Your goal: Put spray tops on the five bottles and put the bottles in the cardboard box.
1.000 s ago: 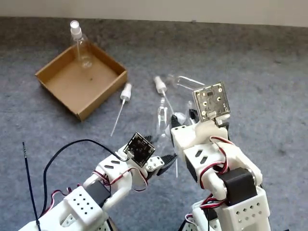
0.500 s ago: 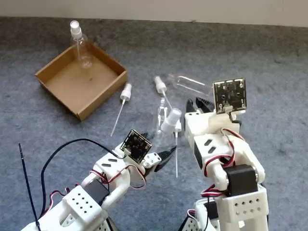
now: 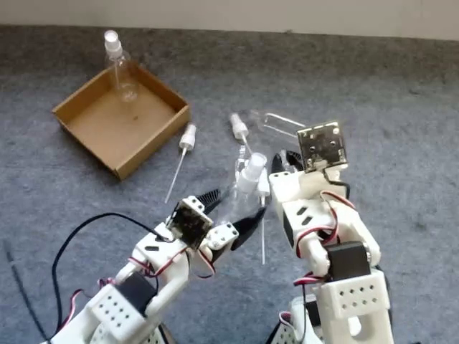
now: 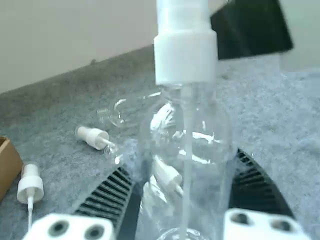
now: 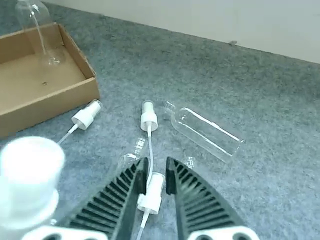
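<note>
Swung slightly toward the capped bottle (image 4: 186, 150) since the earlier frame, the right gripper (image 5: 156, 163) is held beside it, jaws a narrow gap apart, empty. The bottle is clamped, top upward, by the left gripper (image 3: 229, 209) above the carpet (image 3: 401, 86). Its inner tube is shown from the left wrist; a loose spray top (image 5: 151, 192) beneath the right jaws, from the right wrist.

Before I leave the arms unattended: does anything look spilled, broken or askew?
Nothing spilled or broken. An uncapped bottle lies on its side on the carpet among loose spray tops, which fits an unfinished task.
</note>
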You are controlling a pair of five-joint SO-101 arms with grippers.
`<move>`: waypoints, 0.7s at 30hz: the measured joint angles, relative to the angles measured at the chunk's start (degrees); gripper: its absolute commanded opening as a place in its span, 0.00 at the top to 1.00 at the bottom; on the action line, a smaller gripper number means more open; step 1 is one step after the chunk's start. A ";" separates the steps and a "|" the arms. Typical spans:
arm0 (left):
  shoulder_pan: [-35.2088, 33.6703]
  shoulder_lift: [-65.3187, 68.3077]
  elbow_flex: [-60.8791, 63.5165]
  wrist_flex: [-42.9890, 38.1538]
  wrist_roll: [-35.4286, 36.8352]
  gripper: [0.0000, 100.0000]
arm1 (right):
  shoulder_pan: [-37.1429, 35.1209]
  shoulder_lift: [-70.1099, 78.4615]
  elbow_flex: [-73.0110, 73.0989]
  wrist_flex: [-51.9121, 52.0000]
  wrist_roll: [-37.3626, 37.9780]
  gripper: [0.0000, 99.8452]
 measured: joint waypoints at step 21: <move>-0.09 -14.95 0.09 12.04 0.00 0.85 | -8.79 0.00 -19.52 17.05 0.53 0.95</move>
